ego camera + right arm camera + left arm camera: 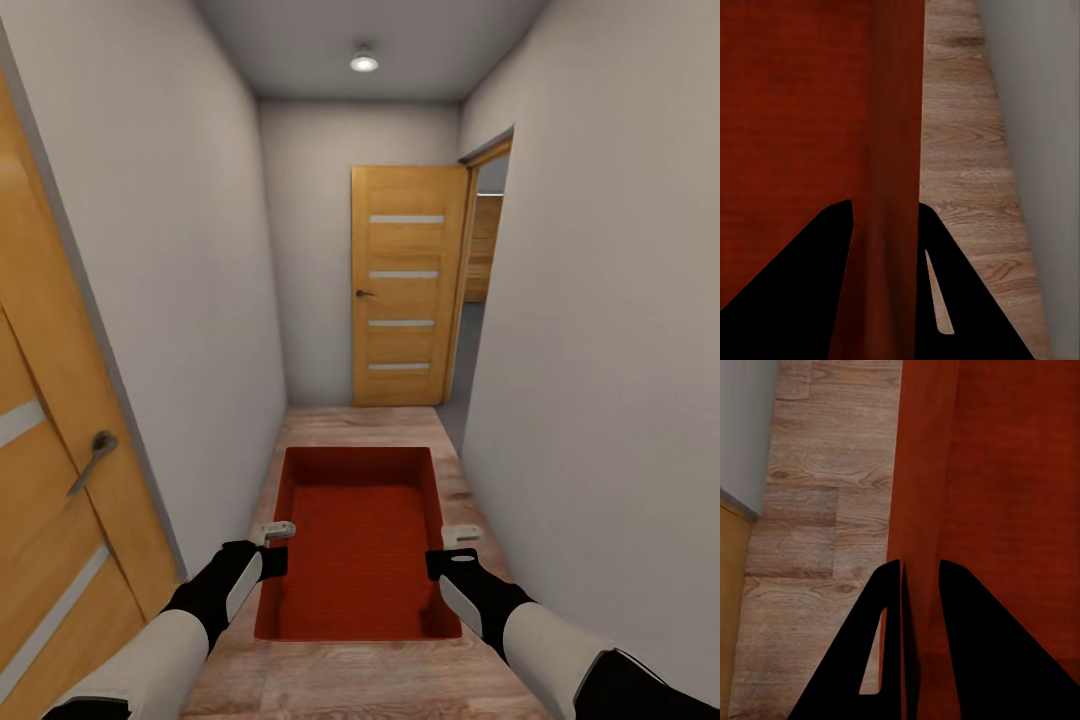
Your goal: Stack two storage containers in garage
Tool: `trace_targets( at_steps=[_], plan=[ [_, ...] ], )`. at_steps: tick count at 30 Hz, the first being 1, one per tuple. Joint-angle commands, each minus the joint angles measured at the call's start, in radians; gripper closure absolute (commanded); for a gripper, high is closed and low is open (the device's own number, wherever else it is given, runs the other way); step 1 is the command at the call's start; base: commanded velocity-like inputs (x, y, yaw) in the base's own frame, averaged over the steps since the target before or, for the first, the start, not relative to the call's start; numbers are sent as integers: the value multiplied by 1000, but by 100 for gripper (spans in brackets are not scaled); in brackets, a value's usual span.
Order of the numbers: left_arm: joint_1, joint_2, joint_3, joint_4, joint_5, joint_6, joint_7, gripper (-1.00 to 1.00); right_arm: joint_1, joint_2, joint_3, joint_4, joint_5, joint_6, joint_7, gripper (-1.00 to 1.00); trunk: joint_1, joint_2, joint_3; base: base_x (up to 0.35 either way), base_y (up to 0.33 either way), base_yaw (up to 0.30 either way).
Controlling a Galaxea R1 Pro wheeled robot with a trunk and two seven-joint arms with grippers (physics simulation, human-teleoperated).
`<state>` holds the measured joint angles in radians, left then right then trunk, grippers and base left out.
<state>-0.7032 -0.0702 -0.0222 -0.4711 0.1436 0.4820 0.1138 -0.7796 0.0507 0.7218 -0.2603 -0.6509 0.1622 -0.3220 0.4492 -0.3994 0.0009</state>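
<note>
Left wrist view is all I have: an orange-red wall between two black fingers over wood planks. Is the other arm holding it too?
Observer: Yes. The right gripper straddles the opposite long wall of the orange-red rectangular storage container, as the left gripper does its own.
Reviewer: Where is the robot?
Observer: In a narrow white-walled corridor with a light wood plank floor.
Reviewer: What lies ahead?
Observer: A wooden door with four pale horizontal strips at the far end, and an open doorway beside it on the right.
</note>
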Motion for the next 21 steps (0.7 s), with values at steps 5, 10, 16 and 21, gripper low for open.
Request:
trace_targets(
  at_steps=[5,10,16,21],
  plan=[
    [1,1,4,0,14,5,12,100,-1,-5,-33,-4,29,-1,-66,100,1,-1,0,322,0,0],
    [1,1,4,0,14,5,12,100,-1,-4,-33,-4,30,-1,-66,100,1,-1,0,322,0,0],
    [1,1,4,0,14,5,12,100,-1,-3,-33,-4,29,-1,-66,100,1,-1,0,322,0,0],
    [1,1,5,0,14,5,12,100,-1,-4,-33,-4,30,-1,-66,100,1,-1,0,322,0,0]
  ],
)
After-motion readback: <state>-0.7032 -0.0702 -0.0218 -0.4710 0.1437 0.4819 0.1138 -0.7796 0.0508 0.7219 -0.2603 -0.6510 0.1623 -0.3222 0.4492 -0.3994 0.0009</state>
